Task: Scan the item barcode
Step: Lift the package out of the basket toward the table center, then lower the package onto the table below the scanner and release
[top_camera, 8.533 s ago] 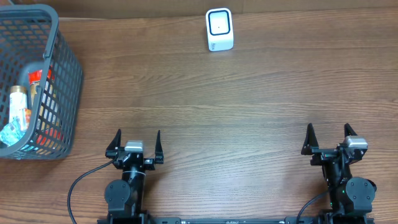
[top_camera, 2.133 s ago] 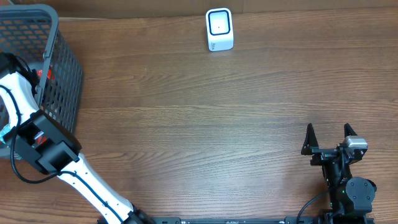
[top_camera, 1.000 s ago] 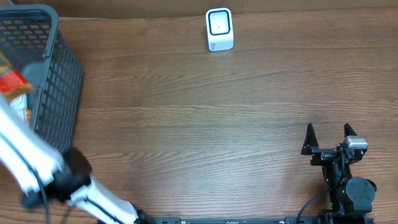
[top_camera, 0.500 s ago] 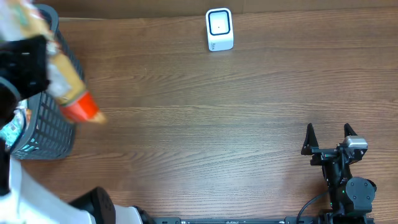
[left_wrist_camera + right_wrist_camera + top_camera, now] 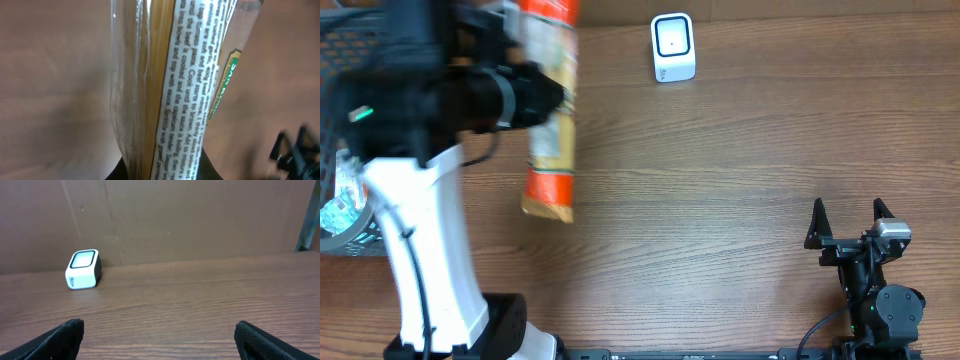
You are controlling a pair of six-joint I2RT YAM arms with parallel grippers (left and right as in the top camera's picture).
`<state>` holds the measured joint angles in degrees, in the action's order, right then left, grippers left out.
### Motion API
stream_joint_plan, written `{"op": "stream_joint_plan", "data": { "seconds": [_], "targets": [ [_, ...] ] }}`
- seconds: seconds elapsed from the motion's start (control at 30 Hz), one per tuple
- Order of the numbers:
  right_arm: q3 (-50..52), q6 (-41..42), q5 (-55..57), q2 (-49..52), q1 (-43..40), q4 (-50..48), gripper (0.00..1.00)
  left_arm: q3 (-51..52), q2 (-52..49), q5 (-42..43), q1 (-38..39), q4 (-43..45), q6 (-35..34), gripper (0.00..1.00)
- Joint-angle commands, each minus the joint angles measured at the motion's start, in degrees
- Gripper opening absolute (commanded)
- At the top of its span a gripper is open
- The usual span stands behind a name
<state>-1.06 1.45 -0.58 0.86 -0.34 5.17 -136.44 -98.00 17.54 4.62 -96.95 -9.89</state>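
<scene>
**A:** Where was the spaghetti packet (image 5: 552, 170)?

**B:** Clamped in the left gripper (image 5: 552, 98), whose jaws were closed tight across its middle. It was held above the wooden table (image 5: 720, 170), its orange end toward the robot. The wire basket (image 5: 345, 243) sat to its left.

**A:** And the barcode scanner (image 5: 673, 47)?

**B:** Near the far edge, to the packet's right and apart from it.

**A:** The right gripper (image 5: 848, 210)?

**B:** It rested at the near edge, jaws spread wide and holding nothing.
</scene>
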Motion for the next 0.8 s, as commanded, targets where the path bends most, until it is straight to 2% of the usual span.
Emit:
{"op": "stream_joint_plan", "data": {
  "seconds": [0.0,0.17,0.27,0.47,0.57,0.77],
  "targets": [
    [0.59,-0.24,0.68,-0.48,-0.11,-0.35,1.0,7.28,1.68,-5.92,6.49,1.7,-2.08,0.04],
    [0.59,-0.24,0.7,-0.48,-0.11,-0.35,1.0,22.75,1.68,-8.11,13.92,10.32,-10.38,0.04],
    [0.59,-0.24,0.7,-0.48,-0.11,-0.35,1.0,34.56,1.68,-9.22,17.57,19.45,-16.63,0.04],
    [0.59,-0.24,0.68,-0.48,-0.11,-0.37,1.0,53.37,1.68,-9.18,21.75,37.05,-23.89,0.04],
    [0.59,-0.24,0.68,-0.48,-0.11,-0.35,1.0,60.65,1.68,-9.84,23.34,44.78,-27.32,0.04],
    [0.59,-0.24,0.7,-0.48,-0.11,-0.35,1.0,71.54,1.68,-18.21,25.88,57.35,-33.0,0.04]
  ]
}}
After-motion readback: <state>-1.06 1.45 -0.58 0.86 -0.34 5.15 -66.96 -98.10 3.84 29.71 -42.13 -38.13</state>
